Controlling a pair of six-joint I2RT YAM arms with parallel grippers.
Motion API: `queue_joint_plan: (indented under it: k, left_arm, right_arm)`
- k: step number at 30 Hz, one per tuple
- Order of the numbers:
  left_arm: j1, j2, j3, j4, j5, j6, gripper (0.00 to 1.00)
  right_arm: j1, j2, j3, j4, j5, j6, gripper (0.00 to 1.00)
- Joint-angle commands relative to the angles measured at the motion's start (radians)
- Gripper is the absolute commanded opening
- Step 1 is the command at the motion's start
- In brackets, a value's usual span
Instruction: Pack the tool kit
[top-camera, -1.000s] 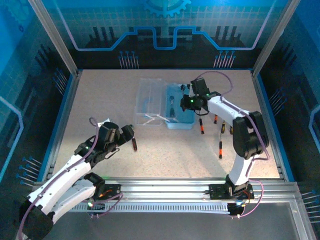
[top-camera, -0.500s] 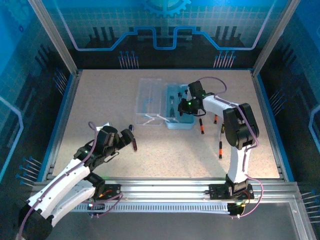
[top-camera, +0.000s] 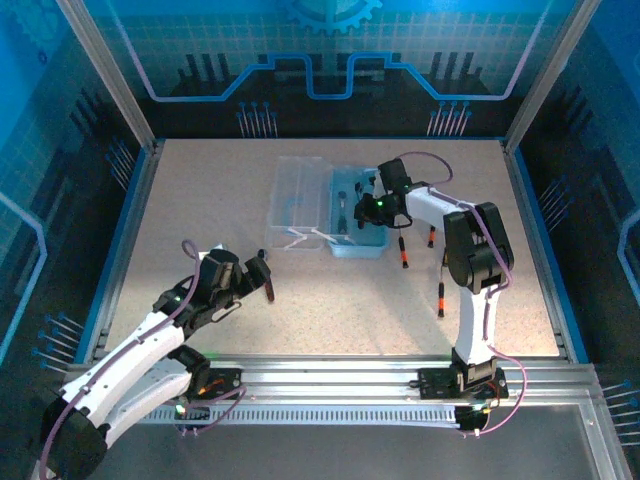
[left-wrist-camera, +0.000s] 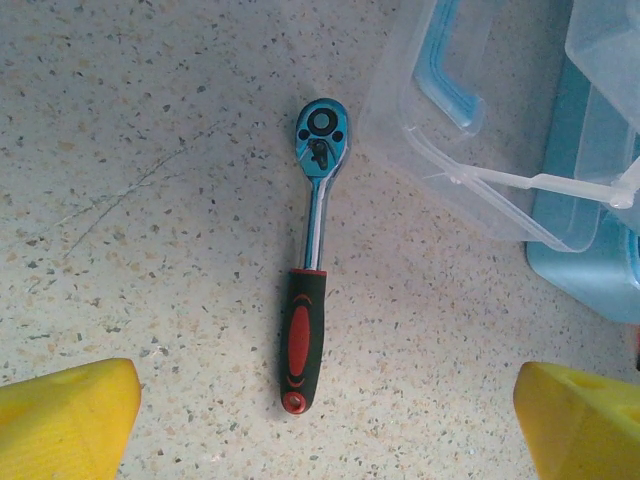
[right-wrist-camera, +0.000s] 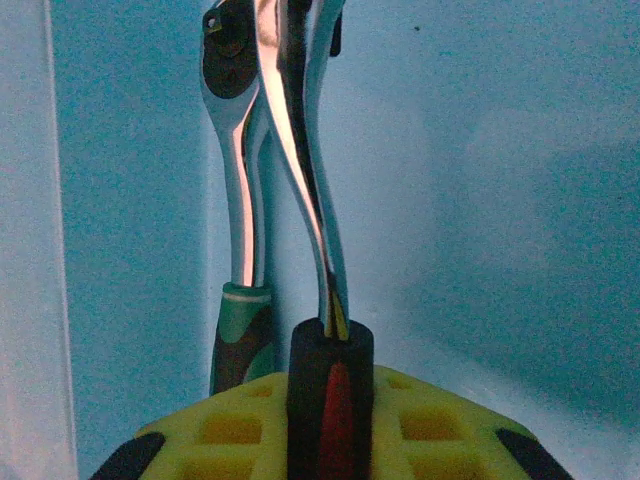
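Observation:
The tool kit (top-camera: 358, 238) lies open mid-table, its light-blue base beside the clear lid (top-camera: 298, 200). My right gripper (top-camera: 372, 207) reaches into the base, shut on a chrome tool with a black-and-red handle (right-wrist-camera: 330, 395), seen edge-on. A ratchet (right-wrist-camera: 238, 200) lies in the case right beside it. Another ratchet (left-wrist-camera: 310, 275), black-and-red handled, lies flat on the table left of the lid (left-wrist-camera: 470, 120). My left gripper (left-wrist-camera: 320, 430) hovers above its handle end, open, with yellow fingertips (left-wrist-camera: 65, 415) far apart. In the top view that ratchet (top-camera: 268, 288) shows by the left gripper (top-camera: 252, 275).
Three slim black-and-red screwdrivers (top-camera: 403, 252) (top-camera: 431, 239) (top-camera: 441, 293) lie on the table right of the case. The right arm's elbow (top-camera: 470, 250) stands over them. A white lid strap (left-wrist-camera: 540, 182) sticks out toward the left gripper.
The right arm has folded upright and pushed its gripper slightly left and deeper into the case with the tool. The left gripper has shifted slightly toward the near edge, still over the ratchet.

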Motion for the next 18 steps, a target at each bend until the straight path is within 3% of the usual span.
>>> queue_joint_plan:
  k: [1,18]
  left_arm:
    - [0.007,0.001,-0.002,0.011,0.013,0.0,0.97]
    - [0.007,0.002,0.014,0.003,0.021,0.0,0.97]
  right_arm:
    - [0.001,0.034,0.035,-0.002,-0.061,-0.014,0.2]
    - [0.002,-0.005,0.037,-0.016,-0.124,-0.022,0.26]
